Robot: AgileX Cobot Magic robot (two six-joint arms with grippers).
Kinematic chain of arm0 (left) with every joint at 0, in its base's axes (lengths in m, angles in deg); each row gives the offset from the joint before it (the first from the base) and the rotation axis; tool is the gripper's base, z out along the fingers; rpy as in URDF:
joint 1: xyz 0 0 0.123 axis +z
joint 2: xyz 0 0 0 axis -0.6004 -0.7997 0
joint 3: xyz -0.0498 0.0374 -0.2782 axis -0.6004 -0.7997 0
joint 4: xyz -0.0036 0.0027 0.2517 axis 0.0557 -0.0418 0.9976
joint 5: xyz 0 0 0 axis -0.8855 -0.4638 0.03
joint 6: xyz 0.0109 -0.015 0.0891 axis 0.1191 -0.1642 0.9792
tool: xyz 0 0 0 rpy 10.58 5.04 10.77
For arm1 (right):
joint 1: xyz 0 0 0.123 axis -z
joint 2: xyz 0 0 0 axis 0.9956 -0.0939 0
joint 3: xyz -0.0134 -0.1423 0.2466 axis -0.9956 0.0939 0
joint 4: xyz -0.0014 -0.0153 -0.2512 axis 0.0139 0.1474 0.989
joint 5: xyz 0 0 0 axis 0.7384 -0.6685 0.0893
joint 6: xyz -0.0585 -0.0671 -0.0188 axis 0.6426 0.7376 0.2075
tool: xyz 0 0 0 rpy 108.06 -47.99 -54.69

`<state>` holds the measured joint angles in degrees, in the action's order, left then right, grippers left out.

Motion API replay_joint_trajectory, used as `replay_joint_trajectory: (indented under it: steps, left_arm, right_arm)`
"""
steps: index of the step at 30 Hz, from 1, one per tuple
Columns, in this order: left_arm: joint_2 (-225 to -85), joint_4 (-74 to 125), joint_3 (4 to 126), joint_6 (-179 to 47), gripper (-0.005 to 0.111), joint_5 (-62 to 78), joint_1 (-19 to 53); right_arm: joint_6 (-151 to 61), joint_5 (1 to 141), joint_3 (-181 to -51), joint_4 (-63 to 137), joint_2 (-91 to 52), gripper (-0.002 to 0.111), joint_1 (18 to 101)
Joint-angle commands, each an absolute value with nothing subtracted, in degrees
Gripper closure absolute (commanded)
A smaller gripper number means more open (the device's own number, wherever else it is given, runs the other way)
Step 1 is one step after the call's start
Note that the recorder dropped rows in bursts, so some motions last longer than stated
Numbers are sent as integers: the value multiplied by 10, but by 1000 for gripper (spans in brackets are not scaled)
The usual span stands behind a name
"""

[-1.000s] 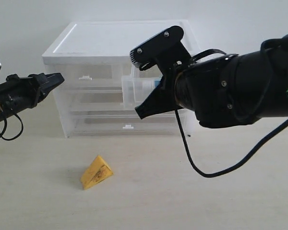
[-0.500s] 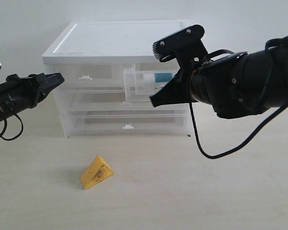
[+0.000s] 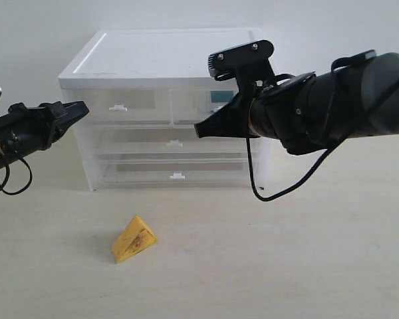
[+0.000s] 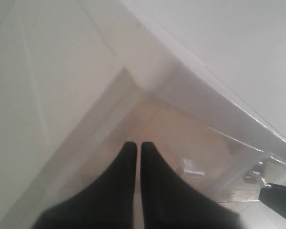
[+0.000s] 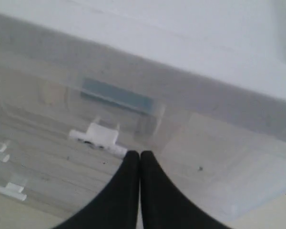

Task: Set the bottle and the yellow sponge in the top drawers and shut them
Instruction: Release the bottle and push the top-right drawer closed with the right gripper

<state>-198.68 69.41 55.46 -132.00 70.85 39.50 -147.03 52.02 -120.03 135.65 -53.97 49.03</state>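
**Pale table, right drawer now flush**

White wall behind, a pale table in front, and the clear cabinet stands toward the table's far edge. 1 second ago the top right drawer stood pulled out of the cabinet face with the bottle lying in it. Half a second ago it was still partly out. Now its front sits level with the top left drawer.

The right gripper has followed it in and its tips sit at the drawer front. In the right wrist view this gripper has its 2 fingers pressed together with nothing between them, and a white tab handle lies just beside the tips. The bottle shows only as a teal strip behind the translucent front, inside the drawer and beyond the fingertips.

The left gripper has not moved. It hangs off the cabinet's left side, fingers closed on nothing, as the left wrist view confirms.

The yellow sponge lies where it did, on the table nearer the front edge, well apart from both grippers.
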Motion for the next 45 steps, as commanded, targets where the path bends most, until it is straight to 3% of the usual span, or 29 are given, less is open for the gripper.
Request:
replay_joint_trajectory:
  steps: [1,15,21,30,33,37,40,45]
  left_arm:
    - [-1990,668,558,-1318,103,691,396]
    - [-1991,668,558,-1318,103,690,396]
    - [-1996,660,558,-1302,103,688,396]
    - [-1996,664,558,-1305,103,684,396]
    - [-1996,668,558,-1304,103,684,396]
    - [-1996,670,558,-1304,103,684,396]
    - [-1996,685,558,-1336,103,680,396]
    - [-1996,719,558,-1346,103,679,396]
  right_arm:
    - [-1472,508,-1219,1367,-559,108,492]
    - [-1492,449,-1229,1370,-560,108,492]
    - [-1502,678,-1229,1370,-558,108,492]
    - [-1530,834,-1223,1370,-533,108,492]
    - [-1506,809,-1198,1370,-485,108,492]
    - [-1471,637,-1123,1370,-393,108,494]
    - [-1484,641,-1093,1370,-385,108,527]
    - [-1520,812,-1095,1361,-429,108,628]
